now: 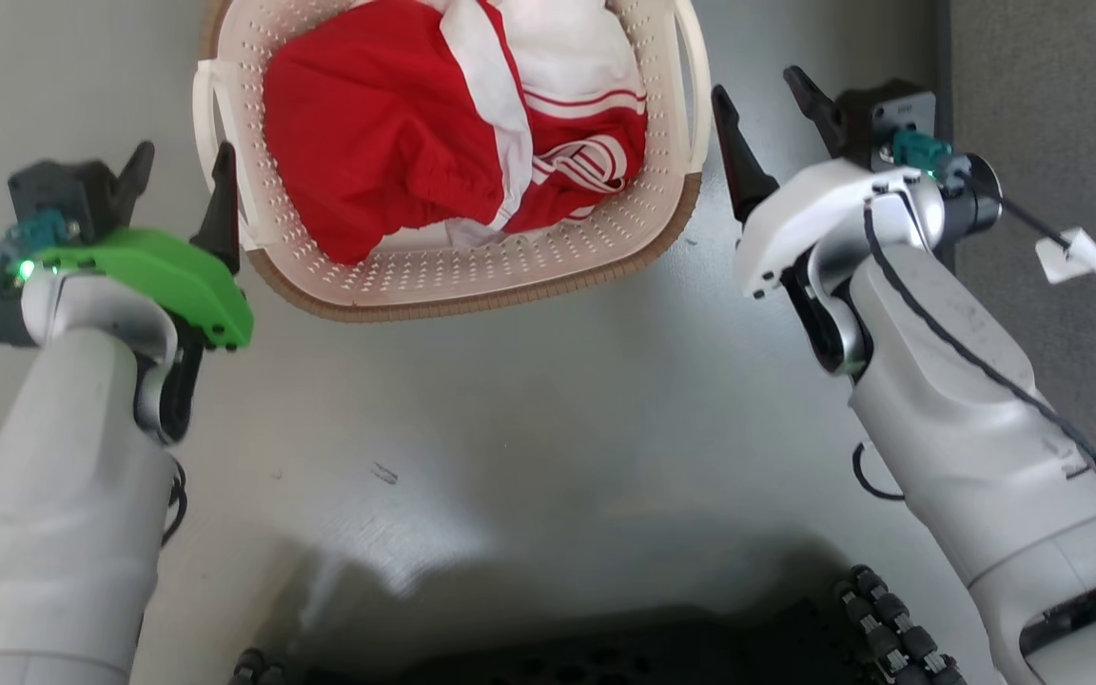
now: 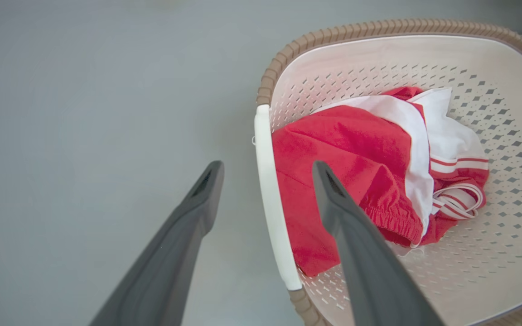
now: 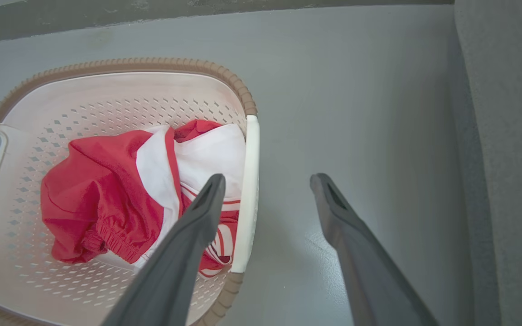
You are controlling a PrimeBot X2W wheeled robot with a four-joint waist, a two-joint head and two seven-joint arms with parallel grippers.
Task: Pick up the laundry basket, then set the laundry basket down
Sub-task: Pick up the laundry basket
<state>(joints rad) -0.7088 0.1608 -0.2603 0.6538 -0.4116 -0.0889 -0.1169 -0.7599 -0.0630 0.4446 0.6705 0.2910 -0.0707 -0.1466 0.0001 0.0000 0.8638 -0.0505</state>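
Left gripper [image 1: 185, 160] and right gripper [image 1: 757, 93] flanking laundry basket [image 1: 472, 276] on grey floor [image 1: 529, 419], jaws wide apart, holding nothing. Wrist views only: left handle [image 2: 270, 194], right handle [image 3: 246, 190] each between the fingers. Red-white clothes [image 1: 386, 124] inside

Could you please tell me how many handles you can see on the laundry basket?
2. The left handle is on the laundry basket's short side by the left gripper; the right handle is on the opposite short side by the right gripper. None seems hidden.
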